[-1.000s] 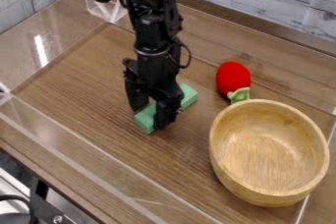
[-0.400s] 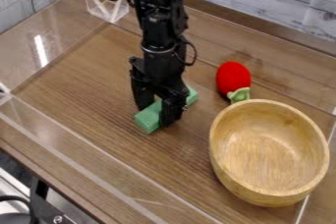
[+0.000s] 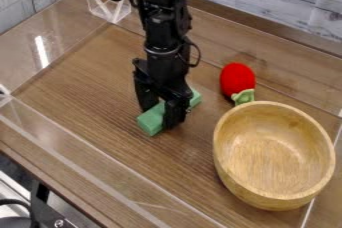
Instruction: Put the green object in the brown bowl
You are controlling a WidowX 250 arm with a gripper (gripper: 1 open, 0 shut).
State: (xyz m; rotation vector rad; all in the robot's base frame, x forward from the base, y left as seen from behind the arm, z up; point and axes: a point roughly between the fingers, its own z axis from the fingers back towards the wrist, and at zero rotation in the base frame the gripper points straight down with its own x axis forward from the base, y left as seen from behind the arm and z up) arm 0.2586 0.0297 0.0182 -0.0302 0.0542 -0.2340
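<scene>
- Brown wooden boards are forming the table (image 3: pixel 80 122), their seams running diagonally across it, and pale light is glinting on the upper left part.
- Grey panelling is standing behind the table at the upper left, and a lighter strip is bordering the surface at the upper right.
- Black and jointed, the robot arm (image 3: pixel 163 30) is reaching down from the top of the view toward the middle of the table.
- Its gripper (image 3: pixel 160 109) is hanging low over the green object, the claw closed around it, with its dark parts covering some of the block.
- Flat on the boards, the green object (image 3: pixel 151 122) is lying outside the bowl, to the bowl's left in the view, and is slanting from lower left to upper right.
- Both ends of the block are showing in light green past the gripper.
- On the right, the brown bowl (image 3: pixel 274 156) is sitting upright with its thick rim and visible grain, its hollow facing up.
- Just beyond the bowl, a red strawberry-like toy (image 3: pixel 237 79) is resting on the table, its green leaves (image 3: pixel 243 97) pointing toward the bowl.
- Dark cables and equipment (image 3: pixel 27 204) are showing below the table's edge at the lower left.
</scene>
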